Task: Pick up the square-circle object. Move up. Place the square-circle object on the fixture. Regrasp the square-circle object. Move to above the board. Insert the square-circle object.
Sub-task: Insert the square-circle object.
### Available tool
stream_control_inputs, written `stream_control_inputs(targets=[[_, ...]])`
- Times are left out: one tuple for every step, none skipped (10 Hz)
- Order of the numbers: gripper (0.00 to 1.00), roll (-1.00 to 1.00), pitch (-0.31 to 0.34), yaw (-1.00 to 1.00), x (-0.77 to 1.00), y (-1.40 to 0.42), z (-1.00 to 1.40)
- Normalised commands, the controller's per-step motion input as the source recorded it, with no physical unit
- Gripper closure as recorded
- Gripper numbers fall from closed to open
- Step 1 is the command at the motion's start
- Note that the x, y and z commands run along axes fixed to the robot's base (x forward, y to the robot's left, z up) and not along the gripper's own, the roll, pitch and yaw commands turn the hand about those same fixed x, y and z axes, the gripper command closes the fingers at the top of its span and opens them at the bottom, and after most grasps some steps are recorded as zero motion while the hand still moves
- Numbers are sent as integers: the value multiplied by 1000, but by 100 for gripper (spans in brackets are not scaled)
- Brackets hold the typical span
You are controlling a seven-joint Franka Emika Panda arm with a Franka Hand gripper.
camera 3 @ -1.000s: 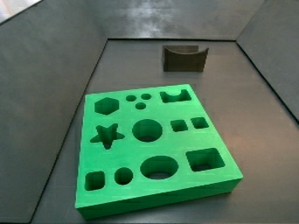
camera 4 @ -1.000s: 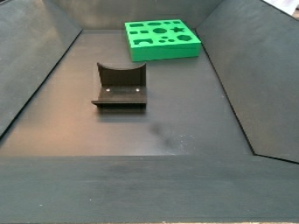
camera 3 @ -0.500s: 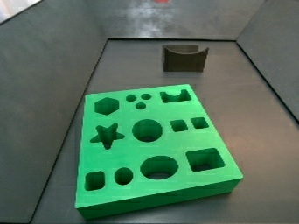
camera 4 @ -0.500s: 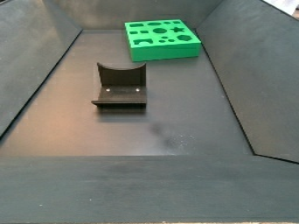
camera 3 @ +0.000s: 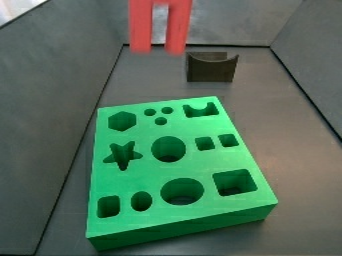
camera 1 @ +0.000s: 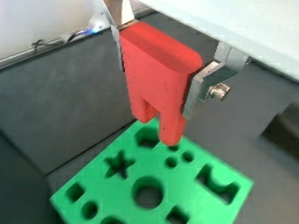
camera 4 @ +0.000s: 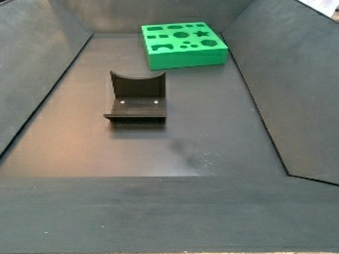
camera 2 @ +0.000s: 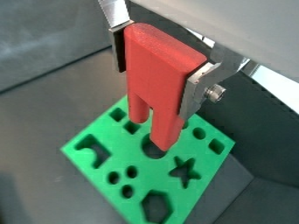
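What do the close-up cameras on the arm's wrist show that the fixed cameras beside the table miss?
Only the wrist views show the gripper: its silver fingers clamp the top of the red square-circle object, which hangs above the green board. Only the side views show the whole dark fixture standing apart on the floor, nothing resting in it. Both kinds show the board, and a side view catches the red piece's lower end at the frame's top, without the gripper.

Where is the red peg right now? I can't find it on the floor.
The red peg is off the floor, clamped in the gripper in both wrist views, hanging above the green board. A side view shows it at the top edge, left of the fixture.
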Motion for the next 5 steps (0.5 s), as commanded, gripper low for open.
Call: stream_control_inputs(targets=[[100,0,-26,197,0,-989,-491],[100,57,-56,214,-51,-834,-371],[100,73,-93,220,-169,-763,-343],[100,64,-181,251,-274,-800,-306],[100,137,-227,323,-383,-794,-334]])
